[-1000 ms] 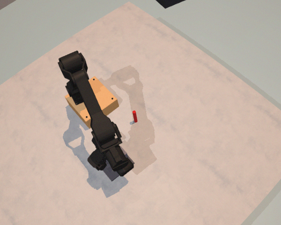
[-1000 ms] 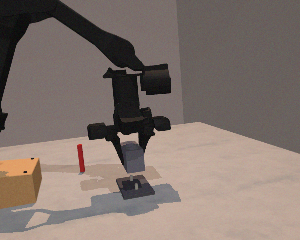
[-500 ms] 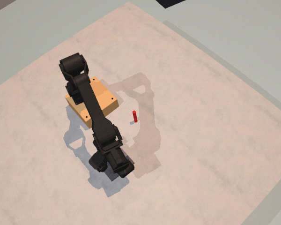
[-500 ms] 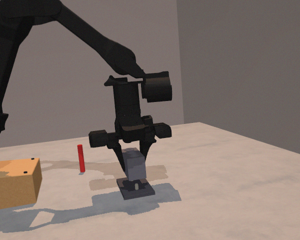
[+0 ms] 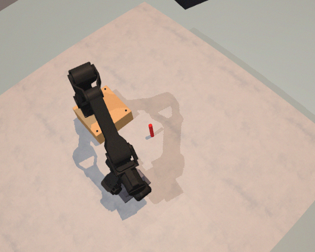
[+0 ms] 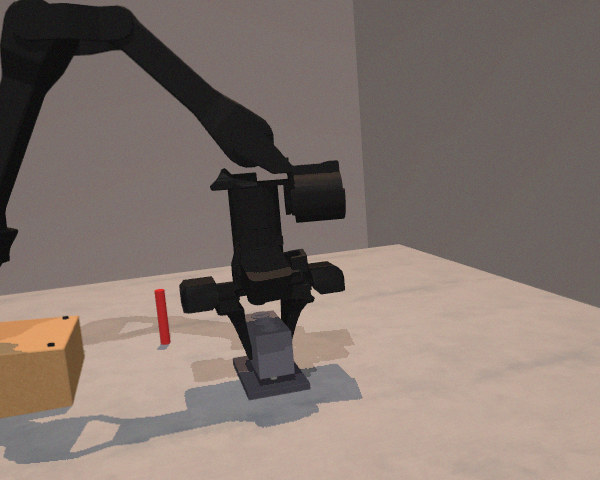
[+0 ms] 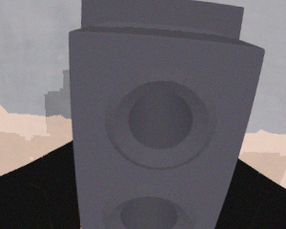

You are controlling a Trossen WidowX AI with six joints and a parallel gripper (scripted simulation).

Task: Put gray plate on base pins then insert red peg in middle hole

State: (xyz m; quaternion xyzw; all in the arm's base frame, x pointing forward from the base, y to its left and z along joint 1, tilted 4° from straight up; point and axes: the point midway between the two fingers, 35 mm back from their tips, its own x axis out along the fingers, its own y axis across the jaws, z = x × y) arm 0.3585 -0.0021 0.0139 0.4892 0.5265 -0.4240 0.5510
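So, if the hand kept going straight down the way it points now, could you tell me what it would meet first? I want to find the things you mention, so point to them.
Probably the dark base [image 6: 279, 390], reached first by the gray plate [image 6: 275, 356] [image 7: 162, 183] it grips; whether they already touch is unclear.

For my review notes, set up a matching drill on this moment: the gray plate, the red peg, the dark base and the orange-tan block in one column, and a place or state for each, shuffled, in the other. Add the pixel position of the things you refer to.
1. gray plate [image 6: 275, 353] [image 7: 91, 119]
2. red peg [image 5: 151, 130] [image 6: 162, 317]
3. dark base [image 6: 279, 390]
4. orange-tan block [image 5: 122, 103] [image 6: 26, 382]

A. flat on the table, below the jaws
B. under the arm's mount
C. held between the jaws
D. upright on the table, touched by nothing else

Pairs: 1-C; 2-D; 3-A; 4-B
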